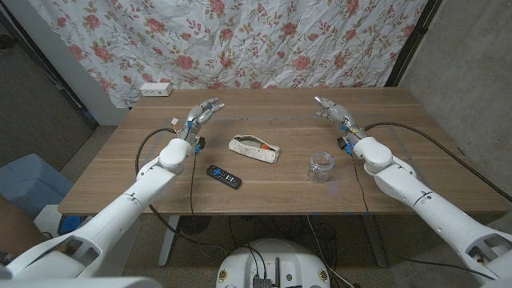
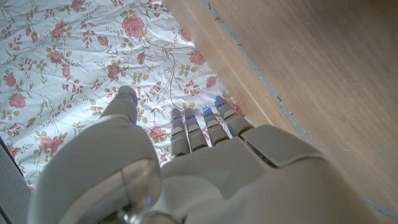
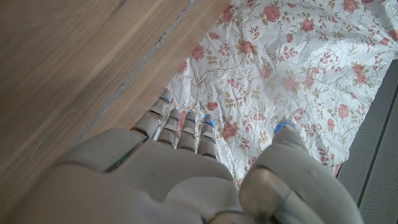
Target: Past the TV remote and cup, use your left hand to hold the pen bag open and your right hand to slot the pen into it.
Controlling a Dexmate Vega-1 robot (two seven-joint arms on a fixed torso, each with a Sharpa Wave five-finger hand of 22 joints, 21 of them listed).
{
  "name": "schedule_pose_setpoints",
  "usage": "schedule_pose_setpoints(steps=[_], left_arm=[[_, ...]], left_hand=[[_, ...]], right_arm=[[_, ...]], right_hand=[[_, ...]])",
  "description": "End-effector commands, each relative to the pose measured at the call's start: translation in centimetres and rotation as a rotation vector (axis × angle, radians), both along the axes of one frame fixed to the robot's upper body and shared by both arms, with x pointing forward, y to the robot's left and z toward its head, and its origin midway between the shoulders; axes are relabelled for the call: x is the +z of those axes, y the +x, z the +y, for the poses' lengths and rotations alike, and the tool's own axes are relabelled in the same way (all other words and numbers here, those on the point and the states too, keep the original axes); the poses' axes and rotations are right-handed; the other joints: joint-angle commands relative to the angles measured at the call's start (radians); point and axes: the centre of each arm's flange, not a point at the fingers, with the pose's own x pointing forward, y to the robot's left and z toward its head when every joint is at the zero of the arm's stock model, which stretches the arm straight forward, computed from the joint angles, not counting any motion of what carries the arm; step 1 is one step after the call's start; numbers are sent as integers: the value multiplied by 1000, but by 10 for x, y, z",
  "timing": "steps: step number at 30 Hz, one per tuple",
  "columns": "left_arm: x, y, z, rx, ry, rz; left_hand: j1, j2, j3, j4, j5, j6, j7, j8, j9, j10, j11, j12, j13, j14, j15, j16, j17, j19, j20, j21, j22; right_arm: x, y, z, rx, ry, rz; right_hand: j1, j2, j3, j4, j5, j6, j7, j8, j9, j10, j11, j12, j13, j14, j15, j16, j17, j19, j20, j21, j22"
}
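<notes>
A cream pen bag [image 1: 254, 150] lies mid-table, and a thin red-orange thing inside it [image 1: 263, 146] may be the pen; I cannot tell. In front of it lie a black TV remote [image 1: 225, 176] and a clear cup [image 1: 321, 166]. My left hand [image 1: 202, 114] hovers to the left of and behind the bag, fingers apart and reaching toward the table's back, holding nothing. My right hand [image 1: 332, 110] mirrors it behind the cup, also holding nothing. In the wrist views, the left hand [image 2: 186, 162] and right hand [image 3: 174, 168] point at the curtain, nothing in them.
A floral curtain [image 1: 264, 40] hangs behind the wooden table [image 1: 400, 120]. A white power strip [image 1: 156, 89] sits at the back left corner. Black cables run along both arms across the table. A blue bin [image 1: 24, 180] stands on the floor at left.
</notes>
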Motion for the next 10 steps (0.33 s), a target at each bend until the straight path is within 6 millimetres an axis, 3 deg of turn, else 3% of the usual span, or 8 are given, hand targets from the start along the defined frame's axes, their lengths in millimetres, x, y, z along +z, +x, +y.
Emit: schedule_pose_setpoints(steps=[1, 10], left_arm=[[-15, 11, -8, -47, -134, -11], [-21, 16, -10, -99, -143, -12]], left_hand=[[-27, 10, 0, 14, -1, -20, 7, 4, 2, -20, 5, -2, 2, -14, -5, 1, 5, -15, 1, -2, 2], [-78, 27, 0, 24, 0, -74, -1, 1, 1, -68, 3, -5, 1, -60, -4, -2, 5, -57, -7, -4, 2]], right_arm=[[-9, 12, -10, 12, 91, 33], [-11, 15, -11, 16, 125, 38]], right_hand=[[-20, 9, 0, 10, -1, -9, 4, -4, 0, -3, 0, -5, 0, -4, -5, -6, 3, -8, 1, -3, 3], [-42, 22, -3, 21, 1, -15, 7, -7, 0, -5, 1, -7, 0, -7, -1, -8, 3, -15, 1, -4, 3]])
